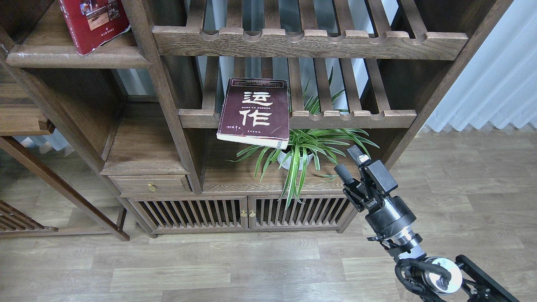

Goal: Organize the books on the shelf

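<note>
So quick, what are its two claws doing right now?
Right gripper: open, holding nothing, fingers apart near the potted plant.
Left gripper: not in view.

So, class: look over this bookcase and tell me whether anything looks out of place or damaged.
Yes. The maroon book lies flat on the slatted rack, its front sticking out past the rail, above the potted plant. The red book on the solid shelf has a ragged, torn-looking bottom edge.

Maroon book (254,112) with big white characters. Red book (95,23) with cover photos. Dark-brown shelf (79,56), whitish scuffs on its edge. Green striped plant (306,147) in a white pot (293,161). Black end effector (352,164).
</note>
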Controlling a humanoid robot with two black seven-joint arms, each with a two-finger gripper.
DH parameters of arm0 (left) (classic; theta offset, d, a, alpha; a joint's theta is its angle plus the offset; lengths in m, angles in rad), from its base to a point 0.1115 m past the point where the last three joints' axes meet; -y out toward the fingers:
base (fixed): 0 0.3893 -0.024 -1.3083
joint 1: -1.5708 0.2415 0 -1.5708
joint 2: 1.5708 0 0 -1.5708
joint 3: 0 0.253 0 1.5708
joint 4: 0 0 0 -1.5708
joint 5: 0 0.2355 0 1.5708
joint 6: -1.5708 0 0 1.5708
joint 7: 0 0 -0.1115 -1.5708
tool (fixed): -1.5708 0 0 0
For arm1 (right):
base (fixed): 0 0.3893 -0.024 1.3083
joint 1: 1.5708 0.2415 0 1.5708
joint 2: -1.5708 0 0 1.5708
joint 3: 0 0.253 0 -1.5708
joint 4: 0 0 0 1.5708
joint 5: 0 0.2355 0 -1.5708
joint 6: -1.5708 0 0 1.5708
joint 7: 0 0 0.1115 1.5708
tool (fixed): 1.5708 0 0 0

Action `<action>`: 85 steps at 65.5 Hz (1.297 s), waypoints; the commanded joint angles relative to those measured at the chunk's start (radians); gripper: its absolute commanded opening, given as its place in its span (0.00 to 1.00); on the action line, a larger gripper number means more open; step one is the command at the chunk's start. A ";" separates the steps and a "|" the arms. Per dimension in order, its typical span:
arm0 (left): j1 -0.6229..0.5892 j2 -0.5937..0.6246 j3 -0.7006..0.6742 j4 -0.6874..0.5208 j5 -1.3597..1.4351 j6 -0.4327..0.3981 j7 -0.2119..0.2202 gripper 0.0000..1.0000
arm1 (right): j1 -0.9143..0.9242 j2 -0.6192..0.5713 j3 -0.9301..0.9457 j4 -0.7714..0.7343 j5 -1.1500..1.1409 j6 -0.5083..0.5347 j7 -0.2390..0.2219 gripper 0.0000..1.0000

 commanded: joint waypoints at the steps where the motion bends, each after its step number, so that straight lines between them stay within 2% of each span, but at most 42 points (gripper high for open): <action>1: -0.061 -0.031 0.028 0.046 0.068 0.000 0.000 0.12 | 0.000 -0.001 0.000 0.000 0.001 0.000 0.000 0.97; 17: -0.137 -0.116 0.120 0.164 0.074 0.000 0.000 0.12 | 0.006 0.002 0.000 -0.002 0.015 0.000 0.000 0.97; 35: -0.178 -0.277 0.137 0.372 0.088 0.000 0.000 0.12 | 0.010 0.022 -0.002 -0.003 0.017 0.000 0.002 0.97; 46: -0.271 -0.393 0.218 0.545 0.091 0.000 0.000 0.12 | 0.010 0.023 0.000 -0.005 0.032 0.000 0.002 0.98; 53: -0.289 -0.444 0.227 0.602 0.091 0.000 0.000 0.12 | 0.012 0.023 0.000 -0.003 0.038 0.000 0.002 0.98; 69: -0.289 -0.499 0.252 0.638 0.091 0.000 0.000 0.13 | 0.009 0.022 0.021 -0.003 0.040 0.000 0.002 0.98; 76: -0.289 -0.516 0.260 0.638 0.091 0.000 0.000 0.17 | 0.006 0.022 0.025 -0.003 0.040 0.000 0.002 0.98; 84: -0.284 -0.528 0.275 0.639 0.091 0.000 0.000 0.36 | 0.006 0.023 0.025 -0.003 0.040 0.000 0.002 0.98; 85: -0.282 -0.530 0.289 0.638 0.091 0.000 0.000 0.41 | 0.006 0.023 0.025 -0.003 0.040 0.000 0.002 0.98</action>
